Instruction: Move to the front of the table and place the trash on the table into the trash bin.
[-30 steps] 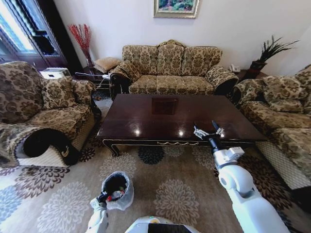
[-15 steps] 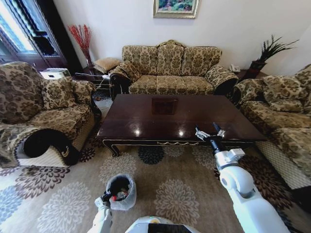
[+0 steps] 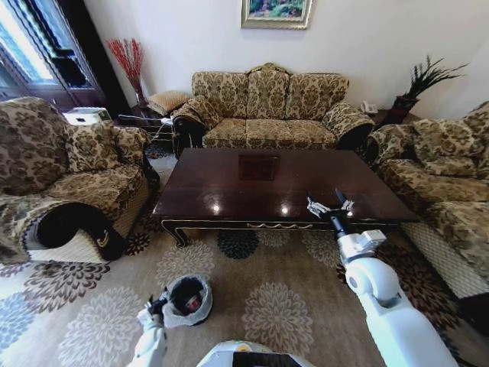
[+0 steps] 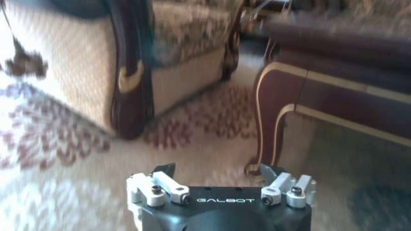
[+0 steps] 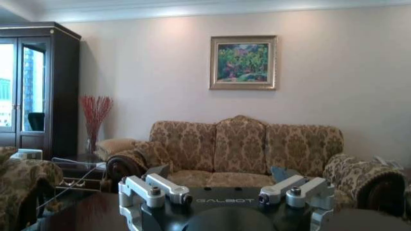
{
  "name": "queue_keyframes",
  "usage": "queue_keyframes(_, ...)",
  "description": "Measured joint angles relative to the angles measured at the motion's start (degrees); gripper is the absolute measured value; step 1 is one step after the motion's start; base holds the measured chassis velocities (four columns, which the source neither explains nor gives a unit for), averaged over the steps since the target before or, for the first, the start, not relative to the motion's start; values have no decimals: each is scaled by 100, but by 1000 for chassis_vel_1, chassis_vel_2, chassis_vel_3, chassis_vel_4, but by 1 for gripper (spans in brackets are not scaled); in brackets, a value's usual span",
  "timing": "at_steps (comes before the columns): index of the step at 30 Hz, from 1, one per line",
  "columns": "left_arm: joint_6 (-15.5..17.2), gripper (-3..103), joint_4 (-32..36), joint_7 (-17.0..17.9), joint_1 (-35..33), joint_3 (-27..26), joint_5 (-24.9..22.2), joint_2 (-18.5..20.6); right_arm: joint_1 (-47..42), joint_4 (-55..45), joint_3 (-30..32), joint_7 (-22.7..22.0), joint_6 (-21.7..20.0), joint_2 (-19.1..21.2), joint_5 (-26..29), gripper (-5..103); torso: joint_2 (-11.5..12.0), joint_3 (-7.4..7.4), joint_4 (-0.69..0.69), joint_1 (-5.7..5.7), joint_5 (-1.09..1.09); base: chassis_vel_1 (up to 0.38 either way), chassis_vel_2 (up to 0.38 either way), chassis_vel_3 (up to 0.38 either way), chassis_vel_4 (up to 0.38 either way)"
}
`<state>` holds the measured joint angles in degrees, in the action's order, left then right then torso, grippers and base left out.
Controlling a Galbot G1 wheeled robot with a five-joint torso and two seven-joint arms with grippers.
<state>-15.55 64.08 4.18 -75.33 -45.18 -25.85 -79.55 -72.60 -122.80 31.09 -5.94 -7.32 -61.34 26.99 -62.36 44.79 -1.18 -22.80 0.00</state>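
The dark glossy table [image 3: 229, 191] stands ahead between the sofas. On the rug near my base sits the trash bin [image 3: 187, 300], black with a white liner. Red and white trash [image 3: 194, 304] lies inside it. My left gripper [image 3: 153, 310] hangs just left of the bin's rim. In the left wrist view this gripper [image 4: 218, 173] is open with nothing between its fingers, facing a curved table leg [image 4: 270, 120]. My right gripper [image 3: 329, 206] hovers open over the table's front right edge. In the right wrist view the right gripper [image 5: 218, 175] holds nothing.
A floral armchair [image 3: 69, 176] flanks the table on the left, a long sofa [image 3: 267, 107] stands behind it and another sofa [image 3: 451, 168] on the right. The patterned rug [image 3: 267, 306] stretches between my base and the table.
The left gripper has shifted left, off the bin's rim, and the bin still sits in about the same place on the rug. The right gripper has stayed over the table's front edge.
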Motion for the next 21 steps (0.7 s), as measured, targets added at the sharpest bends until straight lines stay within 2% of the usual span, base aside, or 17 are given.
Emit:
queue_keyframes(1, 13, 92, 79, -2, -28, -21, 12, 5, -4, -6, 0, 0, -1, 1, 1, 100, 0, 0, 0, 0, 0, 0, 0, 0, 0)
queue_keyframes(2, 83, 96, 434, -7, -139, -107, 57, 10, -11, -32, 0, 1, -8, 4, 2, 100, 0, 0, -1, 0, -2, 0, 0, 0, 0)
queue_keyframes(4, 130, 96, 601, -11, -180, -149, 82, 2, -13, -41, 0, 2, -12, 4, 2, 100, 0, 0, -1, 0, -2, 0, 0, 0, 0)
queue_keyframes(6, 399, 100, 1606, -74, -443, -370, 276, -128, -52, -82, 2, 23, -19, -5, -12, 100, 0, 0, 0, 0, -1, 0, 0, 0, 0)
queue_keyframes(7, 399, 100, 1606, -74, -443, -370, 276, -128, -52, -82, 2, 23, -19, -5, -12, 100, 0, 0, 0, 0, -1, 0, 0, 0, 0)
queue_keyframes(10, 615, 100, 3203, -82, -1003, -524, 508, -342, -238, -113, 19, 108, -20, -76, -153, 100, 0, 0, 1, 0, 2, 0, 0, 0, 0)
queue_keyframes(11, 615, 100, 3203, -82, -1003, -524, 508, -342, -238, -113, 19, 108, -20, -76, -153, 100, 0, 0, 1, 0, 2, 0, 0, 0, 0)
queue_keyframes(13, 1047, 100, 4601, -35, -1491, -498, 528, -696, -435, -145, 10, 159, -133, -169, -310, 100, 0, 0, 0, 0, 0, 0, 0, 0, 0)
queue_keyframes(14, 1047, 100, 4601, -35, -1491, -498, 528, -696, -435, -145, 10, 159, -133, -169, -310, 100, 0, 0, 0, 0, 0, 0, 0, 0, 0)
queue_keyframes(16, 1481, 100, 5709, 2, -1759, -300, 800, -1106, -516, -113, -72, 236, -139, -251, -517, 100, -1, -1, 0, 2, 2, 0, 0, 0, 0)
queue_keyframes(18, 1530, 100, 5924, 11, -1776, -243, 983, -1188, -515, -77, -103, 252, -99, -269, -608, 100, -1, -1, 0, 2, 0, 0, 0, 0, 0)
queue_keyframes(19, 1530, 100, 6179, 41, -1761, -144, 1435, -1261, -490, 0, -153, 270, -32, -315, -792, 100, -1, 0, 0, 1, 4, 0, 0, 0, 0)
queue_keyframes(20, 1492, 100, 6236, 44, -1745, -106, 1649, -1270, -476, 23, -172, 275, -13, -328, -849, 100, -1, 0, 0, 1, 4, 0, 0, 0, 0)
queue_keyframes(21, 1492, 100, 6236, 44, -1745, -106, 1649, -1270, -476, 23, -172, 275, -13, -328, -849, 100, -1, 0, 0, 1, 4, 0, 0, 0, 0)
